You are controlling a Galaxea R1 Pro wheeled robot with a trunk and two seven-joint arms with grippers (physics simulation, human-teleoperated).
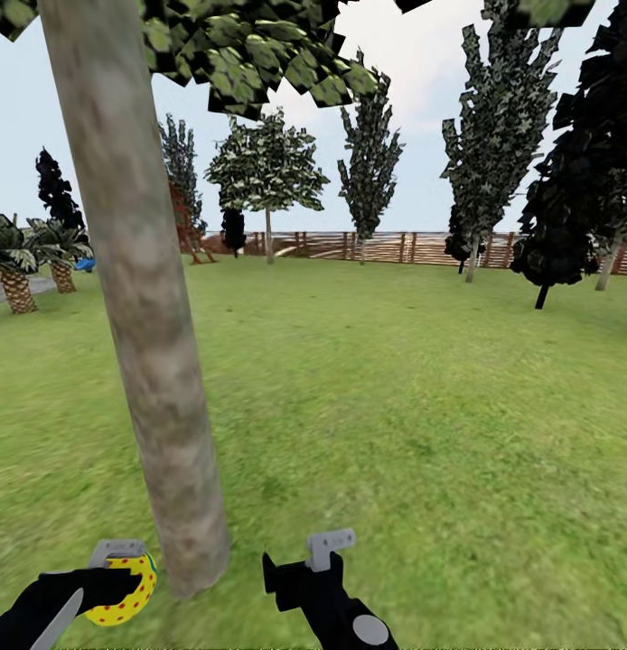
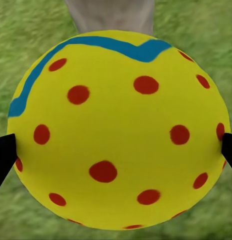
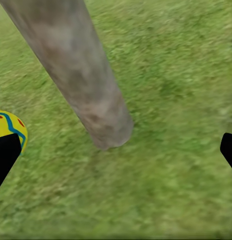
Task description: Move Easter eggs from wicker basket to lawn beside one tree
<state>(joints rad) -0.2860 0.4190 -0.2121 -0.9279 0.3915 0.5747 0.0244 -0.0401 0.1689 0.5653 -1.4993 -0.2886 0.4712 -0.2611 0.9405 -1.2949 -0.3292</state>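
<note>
A yellow Easter egg (image 1: 133, 589) with red dots and a blue zigzag sits in my left gripper (image 1: 101, 582), which is shut on it just left of the tree's (image 1: 146, 343) trunk base, high over the lawn (image 1: 404, 406). In the left wrist view the egg (image 2: 118, 135) is pinched between both fingertips (image 2: 3, 155), with the trunk behind it. My right gripper (image 1: 304, 560) hangs open and empty just right of the trunk; its view shows the trunk base (image 3: 103, 125) and the egg (image 3: 9, 127). The wicker basket is out of view.
Open grass stretches ahead and to the right. A brown slat fence (image 1: 386, 246) rings the far side, with several trees along it, dark columnar trees (image 1: 566, 226) at the right and short palms (image 1: 20, 262) at the far left.
</note>
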